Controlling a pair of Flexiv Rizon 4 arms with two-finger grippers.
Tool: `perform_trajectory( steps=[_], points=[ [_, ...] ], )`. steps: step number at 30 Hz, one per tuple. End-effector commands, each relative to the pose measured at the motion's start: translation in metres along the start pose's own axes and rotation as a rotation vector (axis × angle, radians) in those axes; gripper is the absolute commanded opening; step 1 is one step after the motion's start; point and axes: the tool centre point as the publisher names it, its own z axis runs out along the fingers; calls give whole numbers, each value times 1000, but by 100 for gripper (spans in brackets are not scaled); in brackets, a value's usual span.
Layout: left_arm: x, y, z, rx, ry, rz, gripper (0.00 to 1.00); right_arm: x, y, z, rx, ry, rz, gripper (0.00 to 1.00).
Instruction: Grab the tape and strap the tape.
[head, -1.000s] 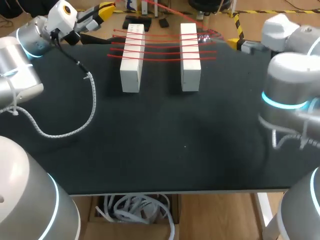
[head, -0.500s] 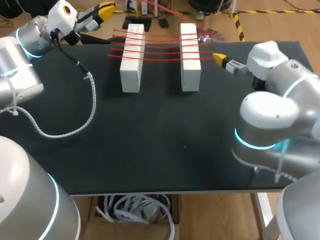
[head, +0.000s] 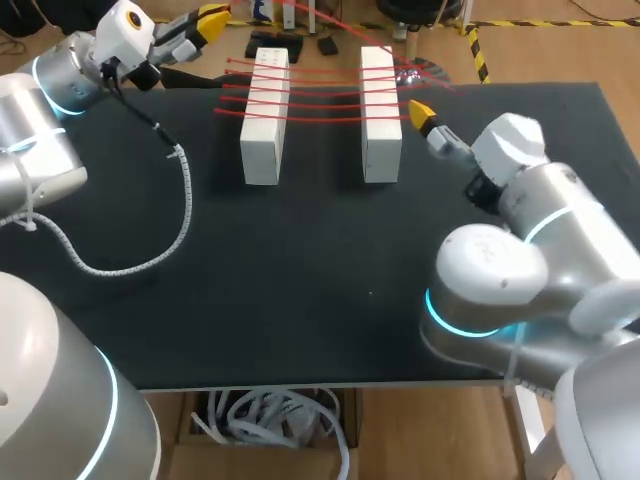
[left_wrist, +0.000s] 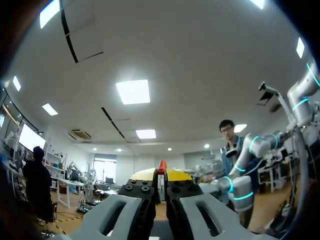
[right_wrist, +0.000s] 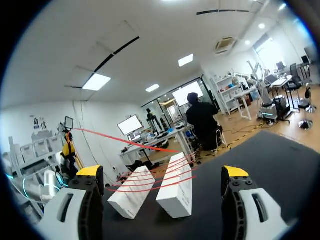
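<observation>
My left gripper (head: 208, 18) sits at the far left corner of the table (head: 300, 280). Its fingers are pinched together on a sliver of the red tape (head: 320, 97). The tape lies in several strands across two white blocks (head: 264, 120), which stand side by side at the far middle. One strand runs off from the blocks toward the left gripper. My right gripper (head: 421, 114) hovers just right of the right-hand block, fingers spread wide apart, pointing toward the blocks.
</observation>
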Motion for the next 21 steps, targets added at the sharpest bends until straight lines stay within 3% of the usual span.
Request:
perform_trajectory(
  steps=[1, 5, 6, 21],
  points=[
    [1, 0, 0, 0, -3, 1, 0, 3, -10, -2, -266, 86, 502, 100],
    [1, 0, 0, 0, -3, 1, 0, 5, -12, -2, -294, 161, 628, 100],
    [1, 0, 0, 0, -3, 1, 0, 7, -12, -2, -273, 195, 602, 100],
    [1, 0, 0, 0, -3, 1, 0, 7, -12, -2, -273, 195, 602, 100]
  ],
)
